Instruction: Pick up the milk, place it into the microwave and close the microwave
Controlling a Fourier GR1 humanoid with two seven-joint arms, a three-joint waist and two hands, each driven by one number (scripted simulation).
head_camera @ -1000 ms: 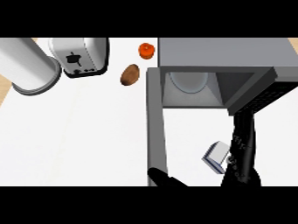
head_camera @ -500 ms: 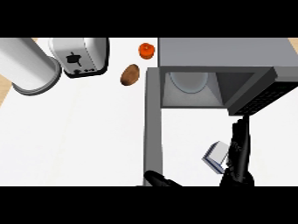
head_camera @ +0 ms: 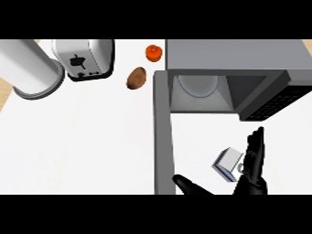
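Right hand [head_camera: 254,157]: entered from the lower edge, fingers straight and pressed together, pointing toward the microwave; its palm side was beside the milk carton, not yet against it.
Thumb: a dark thumb tip showed at the lower edge, left of the carton, beside the door.
Left hand: not visible.
Milk carton [head_camera: 228,162]: on the white counter [head_camera: 84,146], in front of the microwave, outside the cavity.
Microwave door [head_camera: 162,132]: swung open toward the viewer.
Microwave [head_camera: 236,57]: cavity open, round turntable visible inside.
Potato [head_camera: 137,77]: left of the microwave.
Tomato [head_camera: 154,52]: behind the potato.
Toaster [head_camera: 84,59]: far left-centre.
Grey cylinder [head_camera: 23,68]: far left corner.
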